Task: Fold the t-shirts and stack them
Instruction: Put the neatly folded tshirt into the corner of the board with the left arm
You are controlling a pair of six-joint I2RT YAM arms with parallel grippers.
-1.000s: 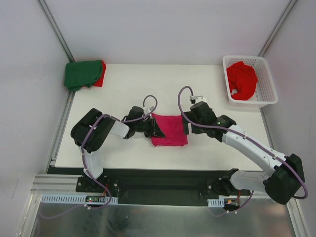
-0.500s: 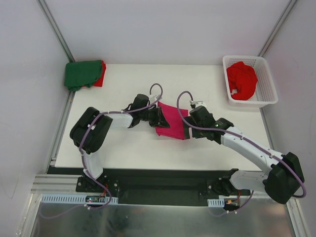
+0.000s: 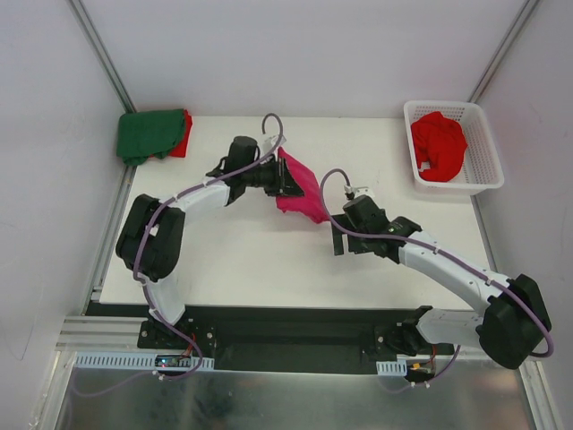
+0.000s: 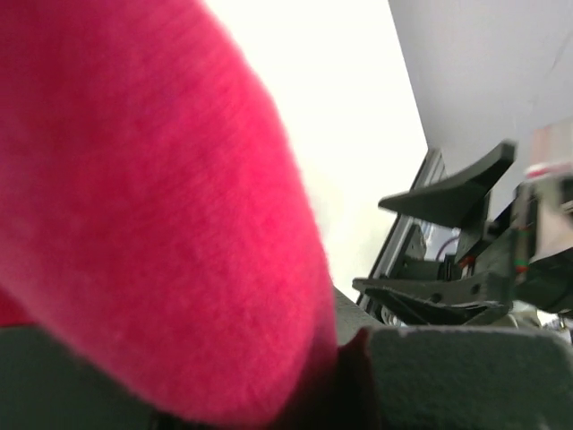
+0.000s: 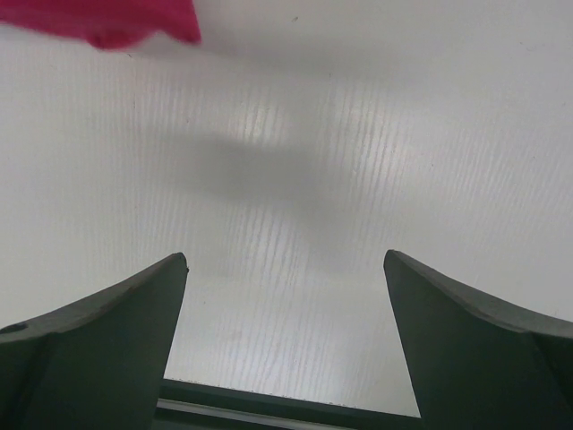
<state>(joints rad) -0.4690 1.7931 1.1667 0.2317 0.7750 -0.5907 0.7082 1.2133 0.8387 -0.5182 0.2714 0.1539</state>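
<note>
My left gripper (image 3: 288, 180) is shut on the folded magenta-pink t-shirt (image 3: 301, 194), which hangs tilted above the middle of the table. In the left wrist view the pink cloth (image 4: 152, 206) fills most of the frame, pinched down at the fingers. A folded dark green t-shirt (image 3: 148, 134) lies on a red t-shirt (image 3: 183, 134) at the table's far left corner. Another red t-shirt (image 3: 438, 146) is bunched in the basket. My right gripper (image 3: 337, 238) stands open over bare table, right of and below the pink shirt, whose edge (image 5: 107, 22) shows at the top of its wrist view.
The white lattice basket (image 3: 483, 143) stands at the far right of the white table (image 3: 233, 260). Grey walls and metal rails close in both sides. The right gripper (image 4: 448, 242) appears in the left wrist view, over by the table's edge.
My left gripper has lifted the pink t-shirt off the table and carried it up and toward the far side. The right gripper has come down a little, still open.
</note>
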